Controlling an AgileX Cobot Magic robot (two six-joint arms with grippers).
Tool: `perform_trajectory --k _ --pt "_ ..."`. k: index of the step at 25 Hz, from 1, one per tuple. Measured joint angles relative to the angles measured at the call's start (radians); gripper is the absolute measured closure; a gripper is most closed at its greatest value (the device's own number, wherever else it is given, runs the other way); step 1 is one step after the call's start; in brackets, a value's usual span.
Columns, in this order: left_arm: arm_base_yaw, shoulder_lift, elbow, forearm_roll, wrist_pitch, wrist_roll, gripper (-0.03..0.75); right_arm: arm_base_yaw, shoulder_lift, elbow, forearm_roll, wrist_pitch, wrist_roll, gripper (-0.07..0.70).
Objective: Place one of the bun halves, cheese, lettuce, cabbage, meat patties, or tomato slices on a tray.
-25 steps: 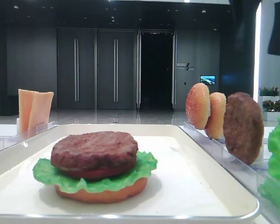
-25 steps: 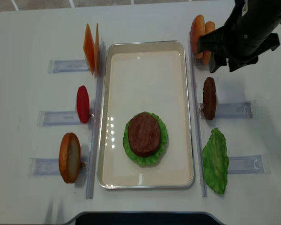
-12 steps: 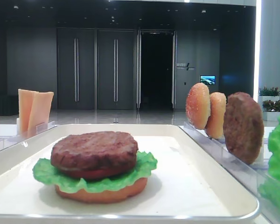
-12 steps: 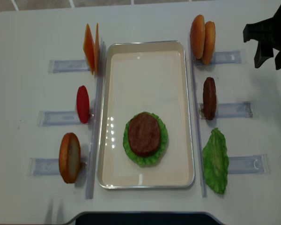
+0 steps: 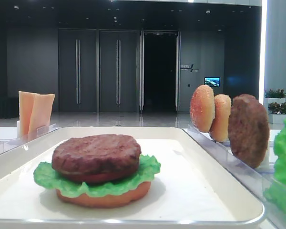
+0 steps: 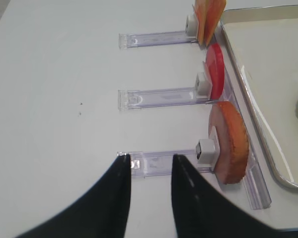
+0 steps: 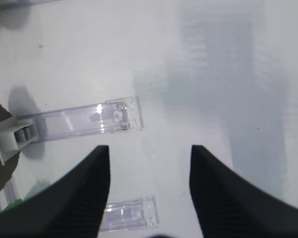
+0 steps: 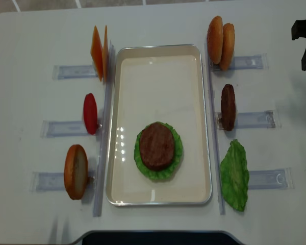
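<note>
The cream tray (image 8: 158, 87) holds a stack: a meat patty (image 8: 156, 145) on lettuce (image 8: 177, 153) over a bun half (image 5: 105, 198). Another patty (image 8: 228, 106) stands in the right rack, with two bun halves (image 8: 220, 37) behind it and a lettuce leaf (image 8: 234, 174) in front. On the left stand cheese (image 8: 98, 51), a tomato slice (image 8: 90, 113) and a bun half (image 8: 75, 171). My right gripper (image 7: 149, 163) hangs open and empty over bare table right of the racks. My left gripper (image 6: 149, 161) is open and empty, left of the near bun half (image 6: 231, 144).
Clear plastic racks (image 8: 250, 120) line both long sides of the tray. The right arm (image 8: 303, 41) shows as a dark shape at the overhead view's right edge. White table stretches left of the left racks (image 6: 159, 96).
The right arm has pulled away from above the right bun halves to the far right edge of the overhead view. The food and the tray have not moved.
</note>
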Motion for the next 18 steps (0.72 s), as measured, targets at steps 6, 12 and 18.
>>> perform_trajectory --k 6,12,18 --pt "0.0 0.0 0.0 0.0 0.0 0.0 0.496 -0.009 0.0 0.0 -0.019 0.0 -0.017 0.252" --pt "0.0 0.0 0.0 0.0 0.0 0.0 0.496 -0.009 -0.024 0.015 -0.04 -0.001 -0.017 0.252" --pt "0.0 0.0 0.0 0.0 0.0 0.0 0.496 -0.009 -0.143 0.13 -0.041 0.001 -0.016 0.252"
